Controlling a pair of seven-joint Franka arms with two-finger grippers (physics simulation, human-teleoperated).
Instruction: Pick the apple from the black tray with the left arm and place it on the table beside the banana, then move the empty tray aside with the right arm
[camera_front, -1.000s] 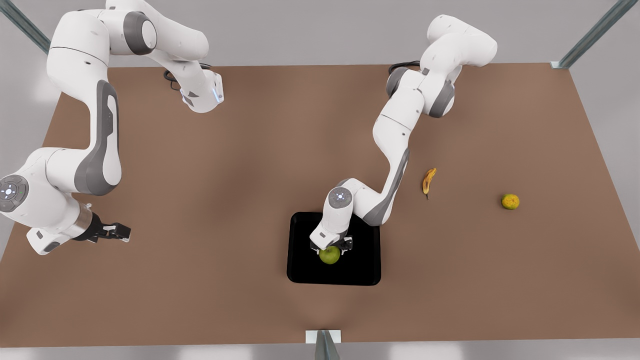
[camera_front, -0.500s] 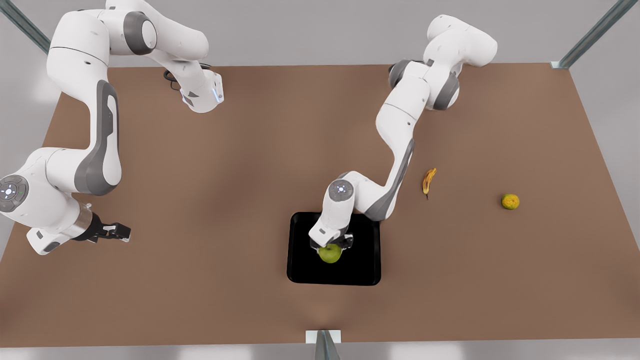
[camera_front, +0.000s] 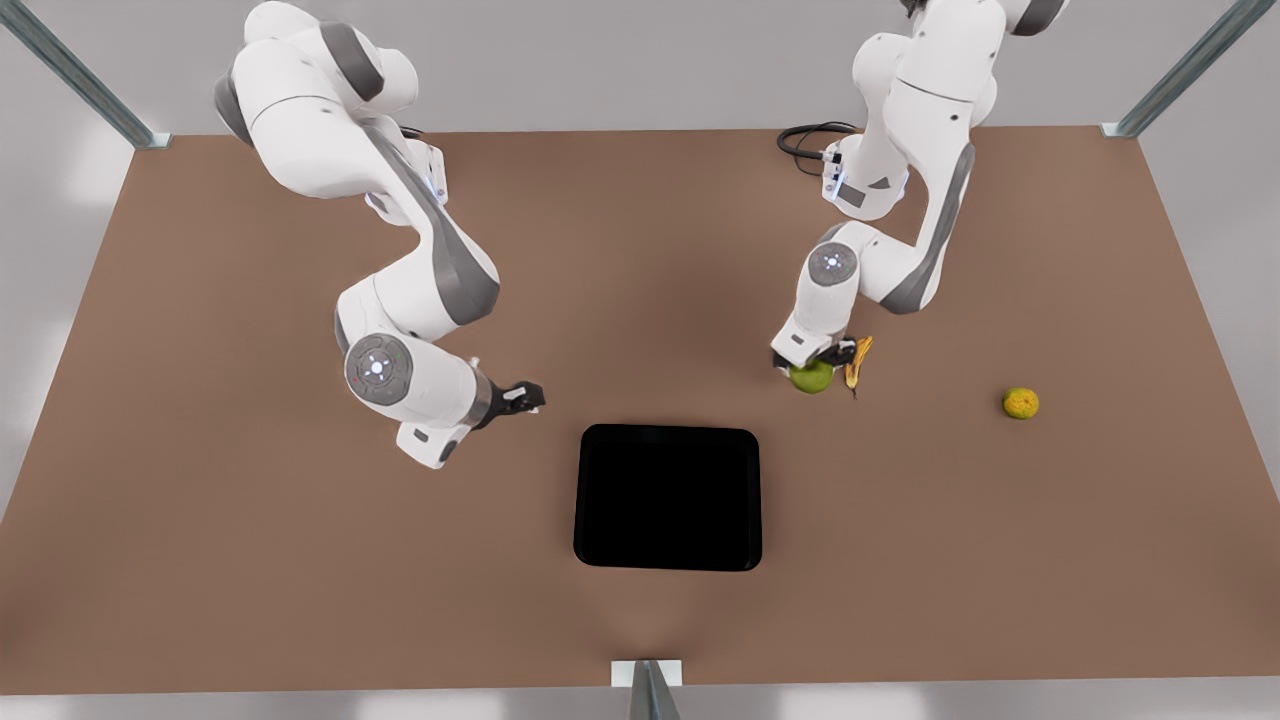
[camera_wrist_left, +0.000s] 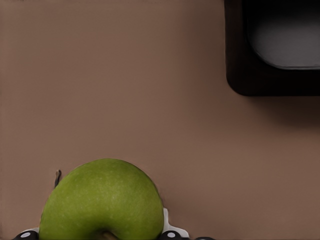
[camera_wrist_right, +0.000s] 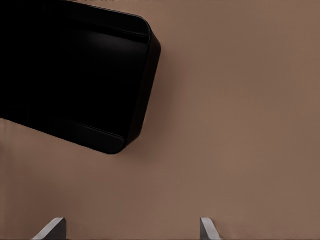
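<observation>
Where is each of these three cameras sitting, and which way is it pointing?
Front view: high above the brown table, looking down; both white arms show.
Left wrist view: on the left gripper, facing the round green apple it holds beside the yellow banana; fingertips show.
Right wrist view: on the open right gripper, facing the table; two fingertips show.
Shared: all three see the glossy black tray.

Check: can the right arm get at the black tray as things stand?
Probably yes. The right gripper hangs open just off the black tray, which is empty, with bare table between them. The left gripper, with the apple, sits far off beside the banana.
</observation>
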